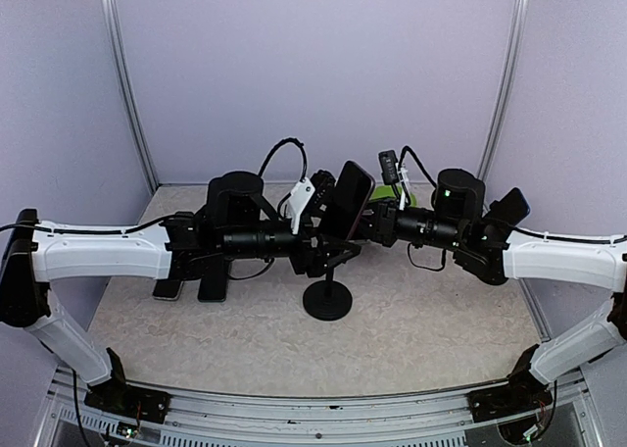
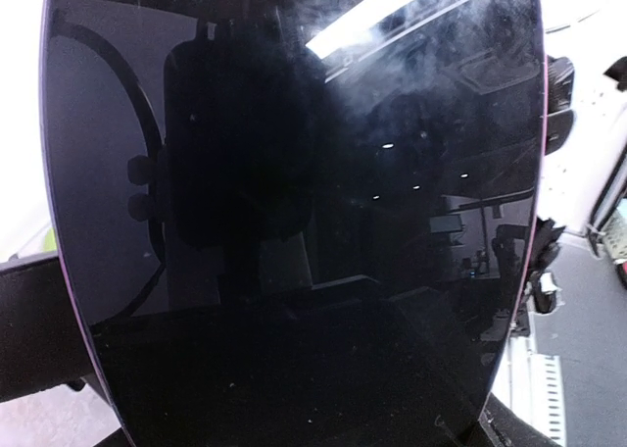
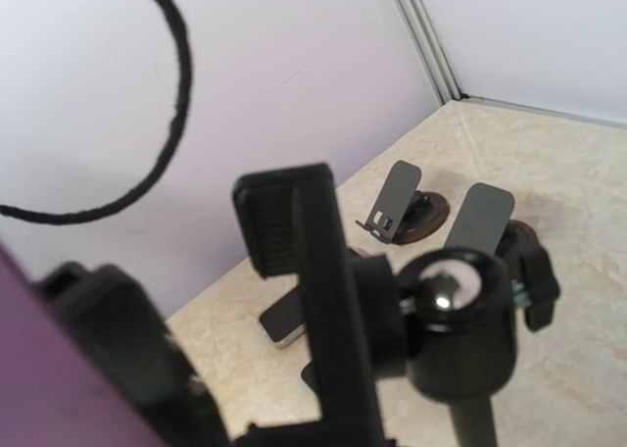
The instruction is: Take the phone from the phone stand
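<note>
The phone (image 1: 348,198) is free of the phone stand (image 1: 327,298); its clamp (image 3: 294,233) is empty. The right gripper (image 1: 371,218) seems clenched on the phone stand. For the left gripper (image 1: 315,246), I cannot tell.

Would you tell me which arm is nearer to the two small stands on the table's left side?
Left. The left arm reaches right over the small stands; the right arm comes in from the other side, beyond the phone.

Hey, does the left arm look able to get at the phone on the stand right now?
Probably yes. The left gripper sits right beside the phone, whose dark screen fills its wrist view with nothing between them. Whether it touches the phone, I cannot tell.
</note>
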You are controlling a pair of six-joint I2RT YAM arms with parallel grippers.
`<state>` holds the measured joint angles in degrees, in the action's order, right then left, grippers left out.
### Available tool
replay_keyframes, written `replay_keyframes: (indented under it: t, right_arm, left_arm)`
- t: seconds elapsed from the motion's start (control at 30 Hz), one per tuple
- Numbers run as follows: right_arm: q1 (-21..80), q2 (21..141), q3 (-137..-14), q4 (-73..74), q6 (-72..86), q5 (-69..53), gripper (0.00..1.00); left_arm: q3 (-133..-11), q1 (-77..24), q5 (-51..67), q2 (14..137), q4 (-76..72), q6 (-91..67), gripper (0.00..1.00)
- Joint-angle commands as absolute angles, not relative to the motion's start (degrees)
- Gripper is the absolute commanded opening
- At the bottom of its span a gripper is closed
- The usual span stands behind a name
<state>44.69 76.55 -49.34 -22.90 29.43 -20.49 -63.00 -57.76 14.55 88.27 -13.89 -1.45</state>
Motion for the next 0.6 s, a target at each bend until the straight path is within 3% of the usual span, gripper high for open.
replay_keyframes:
  t: [0.0,0.3,0.57]
  right_arm:
    - [44.3,76.2,-49.2,-17.4,30.9,-18.8,0.0]
    - [44.1,74.0,-49.0,-16.5,29.7,-15.9,0.0]
    - [43.9,72.9,-49.5,-15.8,28.0,-15.7,0.0]
  left_arm:
    - [-61.5,-57.8,17.6,81.9,-20.3,-3.9,0.21]
    - [-56.4,-53.0,-4.3,72.9,-10.6,-15.4,0.2]
    - [-55.2,-48.3,-12.0,76.8,1.6,-25.4,0.19]
